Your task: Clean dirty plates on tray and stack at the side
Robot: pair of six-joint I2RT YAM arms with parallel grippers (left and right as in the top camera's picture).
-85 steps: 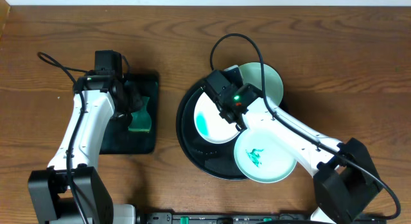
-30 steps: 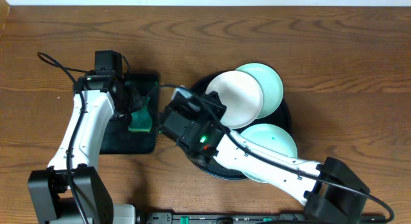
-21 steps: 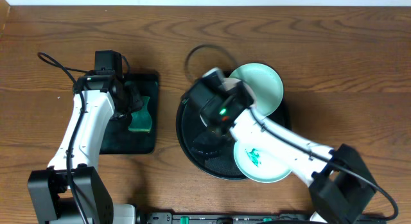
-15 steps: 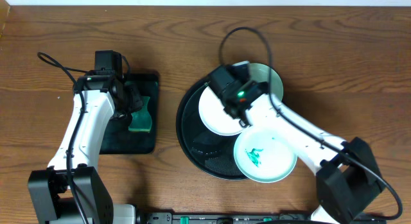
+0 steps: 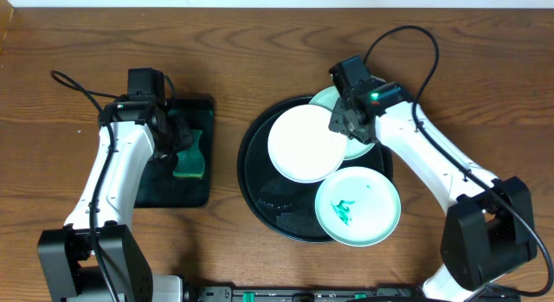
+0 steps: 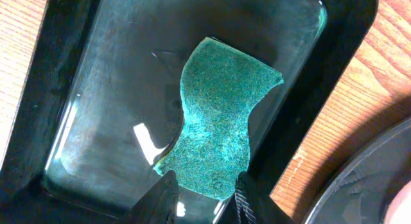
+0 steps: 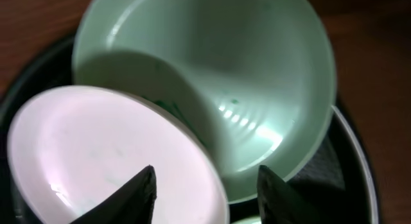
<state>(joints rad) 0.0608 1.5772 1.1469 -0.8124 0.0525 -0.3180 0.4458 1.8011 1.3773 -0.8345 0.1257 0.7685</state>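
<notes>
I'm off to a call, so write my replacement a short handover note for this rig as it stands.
Left tool: open, at one end of the green sponge in the rectangular tray.
Right tool: open, empty, above the white plate where it overlaps the rear mint plate.
All three plates are on the round tray.
The front mint plate shows a green smear; the white one shows none.
Done: nothing is stacked aside yet.
Left: wipe, then stack.
</notes>
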